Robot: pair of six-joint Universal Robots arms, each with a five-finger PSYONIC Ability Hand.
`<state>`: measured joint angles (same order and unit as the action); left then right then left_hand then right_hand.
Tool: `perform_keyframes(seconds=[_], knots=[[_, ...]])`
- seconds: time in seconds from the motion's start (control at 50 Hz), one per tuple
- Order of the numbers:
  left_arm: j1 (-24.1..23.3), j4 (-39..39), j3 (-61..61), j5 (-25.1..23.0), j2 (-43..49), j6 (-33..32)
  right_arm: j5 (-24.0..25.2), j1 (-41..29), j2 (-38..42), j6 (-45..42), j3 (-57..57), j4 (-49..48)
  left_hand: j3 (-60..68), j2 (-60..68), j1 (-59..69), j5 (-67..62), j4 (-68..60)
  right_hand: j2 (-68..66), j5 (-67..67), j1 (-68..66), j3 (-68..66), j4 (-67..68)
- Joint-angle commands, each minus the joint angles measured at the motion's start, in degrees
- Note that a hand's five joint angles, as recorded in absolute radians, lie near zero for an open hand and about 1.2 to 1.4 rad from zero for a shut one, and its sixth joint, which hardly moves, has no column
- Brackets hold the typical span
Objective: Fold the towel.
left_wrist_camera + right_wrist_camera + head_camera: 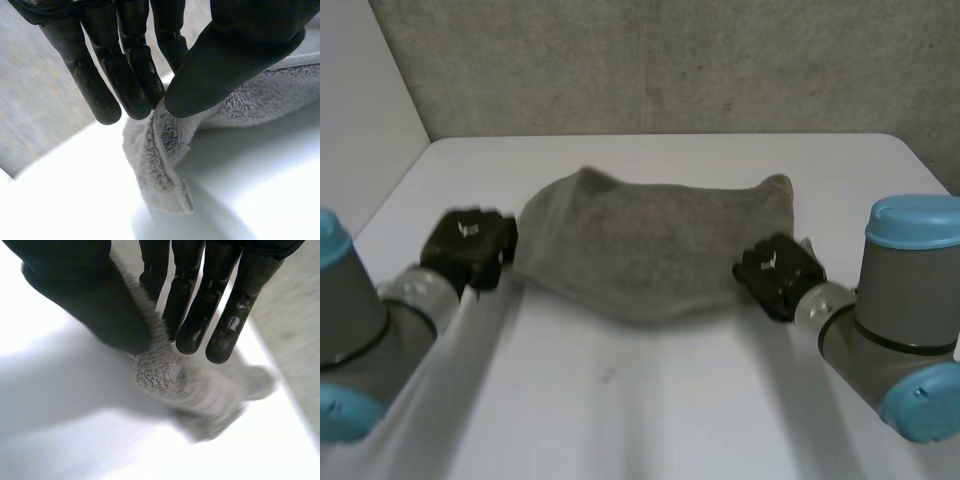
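Left robot hand (235,55) and right robot hand (85,295) each pinching a towel (655,245) end, thumb-against-finger grips plain in wrist views.

A smooth white rectangular tabletop (650,400) with rounded far corners meets a rough, speckled grey back wall (670,60); a plain white side wall (360,90) rises at its left.
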<state>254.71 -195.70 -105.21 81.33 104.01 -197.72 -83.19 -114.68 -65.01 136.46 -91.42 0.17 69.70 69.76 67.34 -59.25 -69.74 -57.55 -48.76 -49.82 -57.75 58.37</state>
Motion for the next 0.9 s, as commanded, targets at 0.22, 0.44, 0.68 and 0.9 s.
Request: perform_keyframes(seconds=[0.22, 0.44, 0.68, 0.9], knots=[[0.61, -0.04, -13.79, -1.17, -15.93, -2.76, 10.40, 7.35, -11.01, 14.98, 0.62, 4.75, 10.30, 10.24, 12.66, -10.75, -10.26, 35.53, 36.74, 27.80, 35.73, -36.34], [0.61, -0.21, -16.60, -1.08, -18.67, -2.76, 12.97, 8.24, -5.06, -0.37, 8.44, 5.19, 10.30, 10.24, 12.66, -10.75, -10.26, 30.33, 31.54, 22.60, 30.53, -31.14], [1.32, -1.79, -17.22, -1.08, -18.58, -2.67, 9.36, 8.68, 3.31, -13.23, 11.35, 4.22, 10.30, 10.24, 12.66, -10.75, -10.26, 24.59, 25.80, 16.86, 24.79, -25.41], [3.69, -2.67, -17.57, -1.17, -18.58, -2.67, 9.36, 9.12, 9.64, -13.23, 10.47, -0.79, 10.30, 10.24, 12.66, -10.75, -10.26, 7.77, 8.98, 0.04, 7.97, -8.59]])
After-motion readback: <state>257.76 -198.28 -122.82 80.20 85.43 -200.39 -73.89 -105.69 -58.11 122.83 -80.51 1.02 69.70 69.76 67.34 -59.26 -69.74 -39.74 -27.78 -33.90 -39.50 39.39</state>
